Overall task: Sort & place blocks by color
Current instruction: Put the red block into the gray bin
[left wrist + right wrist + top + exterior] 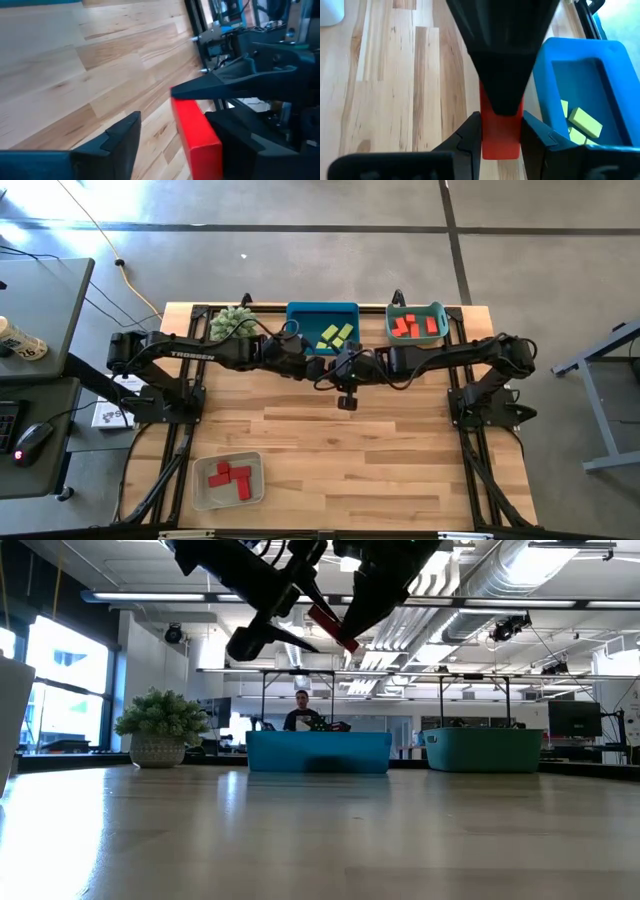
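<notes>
Pale wooden bench (330,450) in an open workshop, a person (302,710) seated far behind. Red block (196,131) is in the air above the bench's middle, just in front of the blue tray (322,307), touching no surface. Right gripper (501,137) is clamped on it, fingers pinching its two flat sides. Left gripper (175,145) stands wide around the same block: one finger looks close against it, the other shows a clear gap, so no second grip yet. Reads as a mid-air handover, right to left. Risks: if the right lets go before the left has closed, the block drops to the bench and may bounce off or into the blue tray among the yellow-green blocks (336,336), the wrong colour. The uneven gap could push the block askew as the left closes, leaving a corner grip that slips. The fingers are crowded and could knock together. The grey tray (200,465) with the red blocks (230,477) lies well apart at the left near corner, a long carry for a weak grip.
</notes>
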